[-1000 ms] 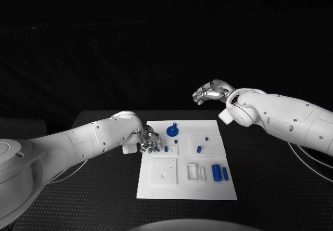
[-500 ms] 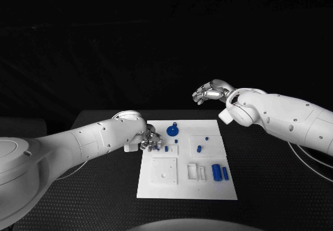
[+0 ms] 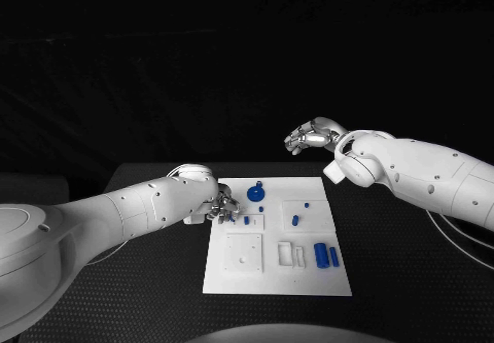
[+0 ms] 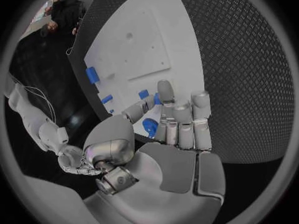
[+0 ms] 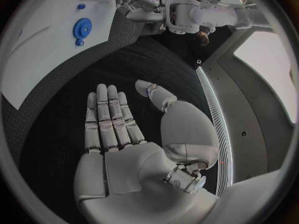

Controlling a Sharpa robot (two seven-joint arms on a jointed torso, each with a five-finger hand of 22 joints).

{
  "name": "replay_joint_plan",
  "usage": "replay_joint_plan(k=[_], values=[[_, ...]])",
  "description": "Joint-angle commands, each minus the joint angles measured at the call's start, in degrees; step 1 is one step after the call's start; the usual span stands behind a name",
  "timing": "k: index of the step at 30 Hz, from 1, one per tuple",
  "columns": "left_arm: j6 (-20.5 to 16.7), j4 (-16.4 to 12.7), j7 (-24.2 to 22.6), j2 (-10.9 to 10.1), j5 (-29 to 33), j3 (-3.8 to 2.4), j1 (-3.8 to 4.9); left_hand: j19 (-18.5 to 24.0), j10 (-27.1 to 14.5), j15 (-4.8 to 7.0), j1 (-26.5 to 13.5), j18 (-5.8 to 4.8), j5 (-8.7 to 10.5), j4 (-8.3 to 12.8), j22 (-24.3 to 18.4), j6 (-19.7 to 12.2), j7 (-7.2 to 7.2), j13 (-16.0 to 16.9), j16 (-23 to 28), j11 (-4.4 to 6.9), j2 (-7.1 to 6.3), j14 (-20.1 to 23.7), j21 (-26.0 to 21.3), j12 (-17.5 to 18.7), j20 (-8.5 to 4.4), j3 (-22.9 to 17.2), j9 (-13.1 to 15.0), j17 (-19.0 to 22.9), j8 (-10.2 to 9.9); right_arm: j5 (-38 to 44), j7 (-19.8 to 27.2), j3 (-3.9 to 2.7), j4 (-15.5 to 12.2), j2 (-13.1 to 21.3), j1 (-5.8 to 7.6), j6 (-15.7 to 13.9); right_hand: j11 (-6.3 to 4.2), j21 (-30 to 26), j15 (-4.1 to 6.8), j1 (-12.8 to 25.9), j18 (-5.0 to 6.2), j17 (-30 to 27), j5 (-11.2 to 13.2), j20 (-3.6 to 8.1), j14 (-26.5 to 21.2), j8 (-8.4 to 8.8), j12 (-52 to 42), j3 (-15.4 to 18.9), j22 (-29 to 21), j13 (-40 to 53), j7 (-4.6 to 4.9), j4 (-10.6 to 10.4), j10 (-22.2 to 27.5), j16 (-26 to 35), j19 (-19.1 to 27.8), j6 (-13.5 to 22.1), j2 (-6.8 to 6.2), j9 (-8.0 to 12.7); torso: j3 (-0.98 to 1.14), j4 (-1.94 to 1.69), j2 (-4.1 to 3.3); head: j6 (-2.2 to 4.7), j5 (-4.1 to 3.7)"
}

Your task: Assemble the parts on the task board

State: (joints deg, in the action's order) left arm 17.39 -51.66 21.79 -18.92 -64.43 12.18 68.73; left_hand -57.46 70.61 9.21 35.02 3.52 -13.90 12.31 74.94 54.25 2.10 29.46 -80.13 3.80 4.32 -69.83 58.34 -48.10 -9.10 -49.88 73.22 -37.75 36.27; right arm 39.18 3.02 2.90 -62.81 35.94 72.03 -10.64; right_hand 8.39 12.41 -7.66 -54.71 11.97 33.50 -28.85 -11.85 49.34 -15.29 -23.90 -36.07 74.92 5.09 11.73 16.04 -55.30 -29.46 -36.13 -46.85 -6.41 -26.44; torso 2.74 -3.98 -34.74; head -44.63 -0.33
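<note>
The white task board (image 3: 239, 280) lies mid-table, with a round blue part (image 3: 255, 193) near its far edge and two blue cylinders (image 3: 326, 256) to the right. My left hand (image 3: 220, 207) hovers low over the board's far left corner, fingers curled. In the left wrist view its thumb and a finger pinch a small blue part (image 4: 157, 100), and another blue piece (image 4: 149, 127) sits under the thumb. My right hand (image 3: 309, 136) hangs high beyond the board's far edge. Its fingers (image 5: 109, 118) are stretched out and hold nothing. The round blue part (image 5: 82, 29) is on the board (image 5: 37, 45).
Small blue pegs (image 3: 295, 221) stand in the board's middle blocks. A white square plate (image 3: 243, 254) and slotted white blocks (image 3: 285, 254) sit toward the near edge. Black table (image 3: 123, 300) surrounds the board on all sides.
My left hand has moved slightly toward the board's far left corner. The right hand has barely moved.
</note>
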Motion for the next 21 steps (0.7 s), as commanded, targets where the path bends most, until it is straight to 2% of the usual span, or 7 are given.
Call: replay_joint_plan(k=[1,21], values=[[-0.21,0.1,-0.92,0.3,-1.4,0.02,-0.16,-0.42,0.0,1.28,2.41,-0.38,-0.08,-3.99,0.95,0.53,-0.54,-0.09,-0.25,0.54,1.74,-1.13,0.2,-0.37,-6.24,-3.5,0.08,0.06,-0.05,0.09,0.31,-0.03,-0.02,-0.07,-0.01,0.71,0.0,-0.37,-0.27,-0.55,-0.71,-0.07,-0.24,-0.01,-0.31,-0.3,-0.29,-0.07,1.32,-0.06,-0.02,0.13,-0.28,-0.24,-0.47,0.4,-0.24,0.09,-0.01,-0.02,0.01,-0.04,0.01],[-0.15,0.65,-0.88,0.74,-0.78,0.04,-0.76,-0.51,0.18,1.32,2.79,-0.38,-0.09,-4.02,0.97,0.74,-0.6,-0.13,-0.44,0.58,1.65,-1.26,0.31,-0.6,-6.27,-3.28,0.34,0.07,0.03,0.09,0.32,-0.03,0.03,-0.12,-0.01,0.66,0.01,-0.4,-0.28,-0.53,-0.72,-0.1,-0.3,-0.01,-0.32,-0.31,-0.3,-0.09,1.32,-0.11,-0.02,0.1,-0.27,-0.25,-0.48,0.41,-0.3,0.12,0.0,-0.01,0.02,-0.14,-0.16]])
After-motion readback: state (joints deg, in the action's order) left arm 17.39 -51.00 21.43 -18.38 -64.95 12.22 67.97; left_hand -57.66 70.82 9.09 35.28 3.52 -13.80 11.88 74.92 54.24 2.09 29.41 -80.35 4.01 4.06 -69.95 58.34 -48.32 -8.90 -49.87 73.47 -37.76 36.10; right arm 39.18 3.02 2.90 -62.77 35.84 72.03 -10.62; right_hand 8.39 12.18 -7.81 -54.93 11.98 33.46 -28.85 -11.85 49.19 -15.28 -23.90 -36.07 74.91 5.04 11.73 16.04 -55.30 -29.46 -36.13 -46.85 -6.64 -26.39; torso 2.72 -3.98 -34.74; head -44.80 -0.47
